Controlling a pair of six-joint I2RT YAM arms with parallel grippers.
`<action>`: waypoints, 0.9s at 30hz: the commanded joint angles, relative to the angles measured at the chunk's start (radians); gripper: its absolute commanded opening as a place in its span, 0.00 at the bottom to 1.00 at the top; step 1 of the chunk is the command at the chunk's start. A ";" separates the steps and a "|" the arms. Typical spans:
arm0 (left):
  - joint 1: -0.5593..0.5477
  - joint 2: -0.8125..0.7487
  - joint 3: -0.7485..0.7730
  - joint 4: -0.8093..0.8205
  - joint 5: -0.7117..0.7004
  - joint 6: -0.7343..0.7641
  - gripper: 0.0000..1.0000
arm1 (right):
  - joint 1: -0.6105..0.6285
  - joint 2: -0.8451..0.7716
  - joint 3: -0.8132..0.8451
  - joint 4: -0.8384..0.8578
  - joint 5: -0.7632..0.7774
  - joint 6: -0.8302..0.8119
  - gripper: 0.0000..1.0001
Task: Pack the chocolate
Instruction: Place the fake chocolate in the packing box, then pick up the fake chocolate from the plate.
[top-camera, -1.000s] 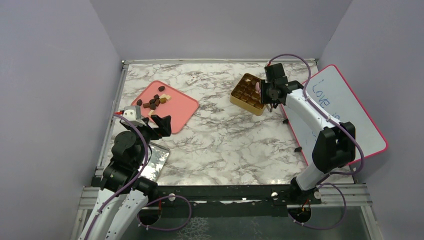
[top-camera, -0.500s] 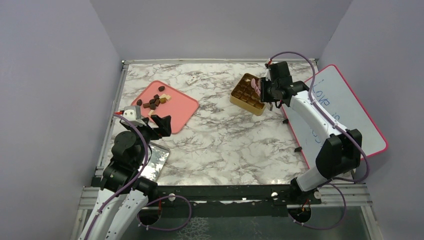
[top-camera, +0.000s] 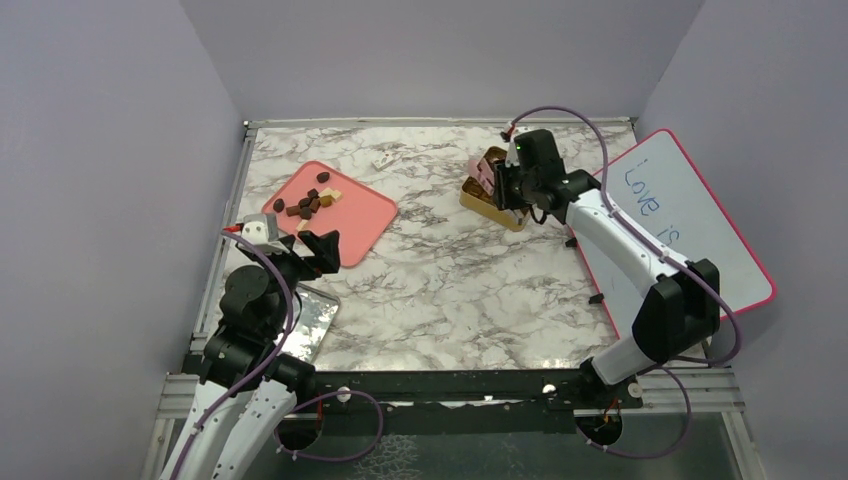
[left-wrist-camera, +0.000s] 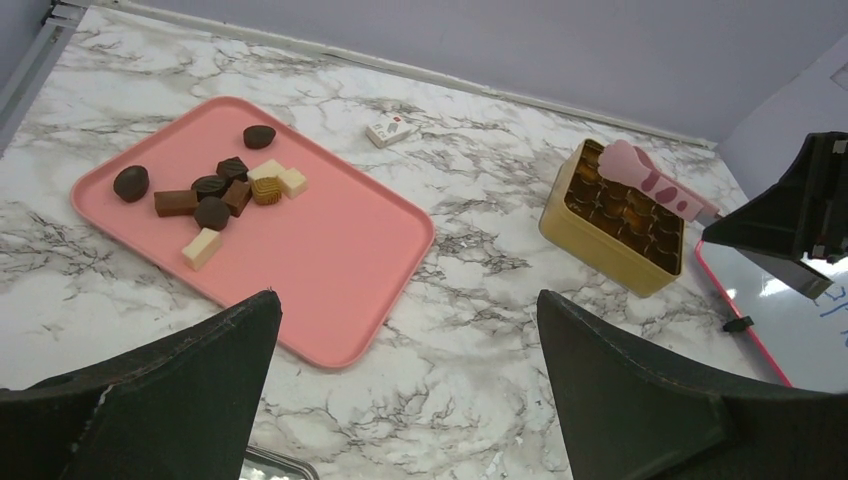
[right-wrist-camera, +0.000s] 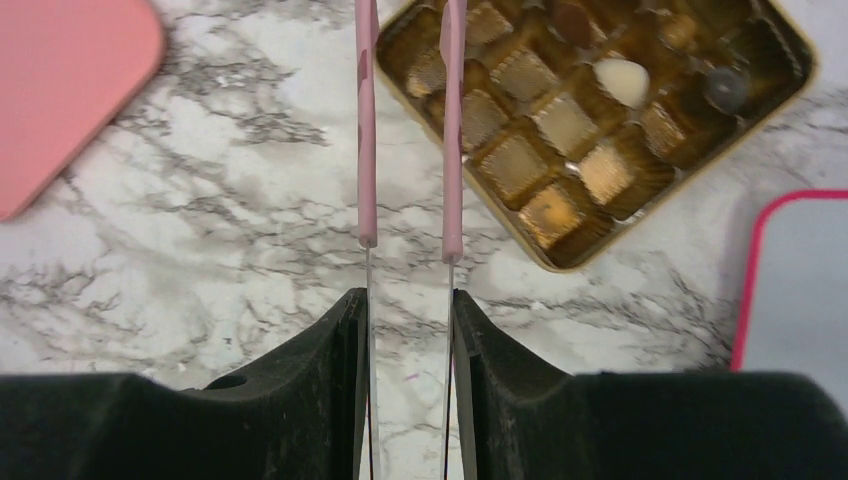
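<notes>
Several small chocolates (top-camera: 308, 204), mostly dark brown with a few cream ones, lie on the pink tray (top-camera: 360, 215); they also show in the left wrist view (left-wrist-camera: 215, 195). My left gripper (top-camera: 308, 248) is open and empty, high beside the tray's near corner (left-wrist-camera: 330, 300). My right gripper (top-camera: 503, 185) is shut on the pink tweezers (top-camera: 484, 172), held over the left edge of the gold box (top-camera: 478, 197). In the right wrist view the tweezers (right-wrist-camera: 367, 150) are parted, with their tips out of frame. The box (right-wrist-camera: 565, 125) holds a cream piece (right-wrist-camera: 622, 80) and two dark ones.
A pink-framed whiteboard (top-camera: 690, 230) lies at the right, beside the box. A small white packet (top-camera: 383, 161) lies at the back middle. A shiny metal sheet (top-camera: 315, 320) lies by the left arm's base. A small black clip (top-camera: 597, 297) sits at the whiteboard's near edge.
My right arm has swung left with the tweezers, from the box's right side to over its left edge. The left arm has barely moved.
</notes>
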 joint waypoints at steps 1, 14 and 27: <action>0.009 -0.021 -0.004 0.009 -0.021 0.012 0.99 | 0.107 0.034 0.017 0.118 -0.008 0.006 0.37; 0.022 -0.136 -0.002 0.009 -0.106 0.001 0.99 | 0.399 0.293 0.170 0.276 0.067 -0.038 0.38; 0.023 -0.183 0.004 -0.003 -0.141 -0.002 0.99 | 0.570 0.635 0.487 0.363 0.140 -0.225 0.38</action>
